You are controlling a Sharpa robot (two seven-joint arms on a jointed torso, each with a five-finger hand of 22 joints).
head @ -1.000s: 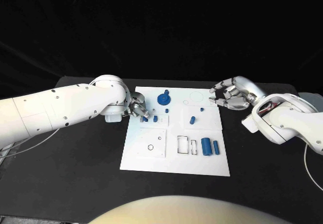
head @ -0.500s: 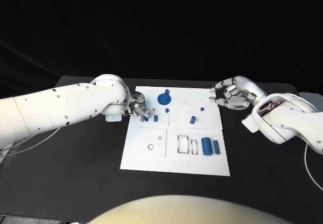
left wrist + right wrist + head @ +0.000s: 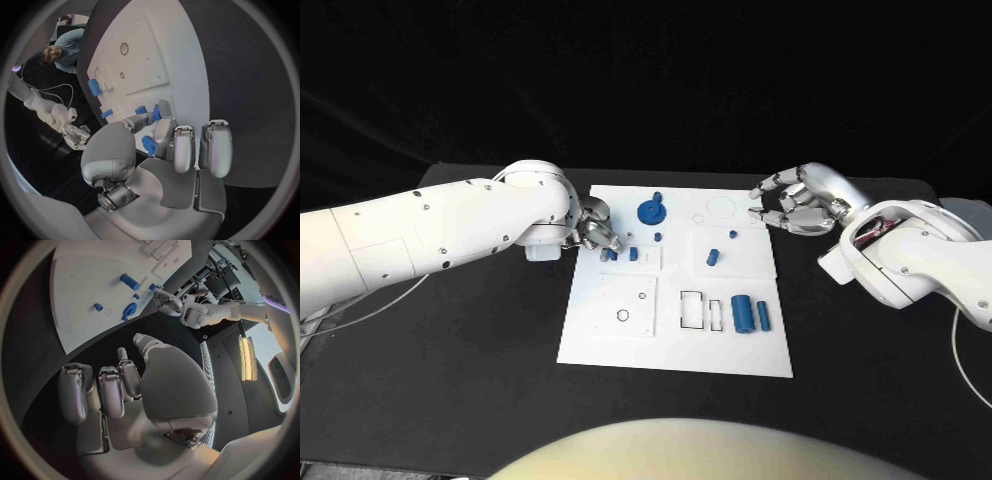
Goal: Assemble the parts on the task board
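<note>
Assembly of the parts on the task board (image 3: 610, 330), which lies in the middle of the black bench (image 3: 473, 380). At the near end of the board, two blue cylinders (image 3: 753, 314) lie side by side just right of two empty rectangular outlines (image 3: 692, 309); a small ring mark (image 3: 622, 316) sits to their left. Farther up, a short blue peg (image 3: 711, 257) lies on the right-hand panel, well apart from either hand. At the board's left edge the left hand (image 3: 593, 233) has its fingers curled down at one small blue block, with a second standing clear to the right; in the left wrist view its fingertips (image 3: 164, 111) touch or stand just beside one of the blue pieces (image 3: 149, 145), but whether the piece is actually pinched cannot be told. The step in hand appears to be picking up or seating one of these blocks, with most parts not yet placed. The next move would call for a firm pinch on a single block without nudging its neighbour, then a lift clear of the board. Beyond lies the blue gear (image 3: 651, 211) at the far end, with a faint circular outline (image 3: 720, 207) to its right. The right hand (image 3: 795, 202) hovers off the board's far right corner, fingers curled inward and holding nothing.
</note>
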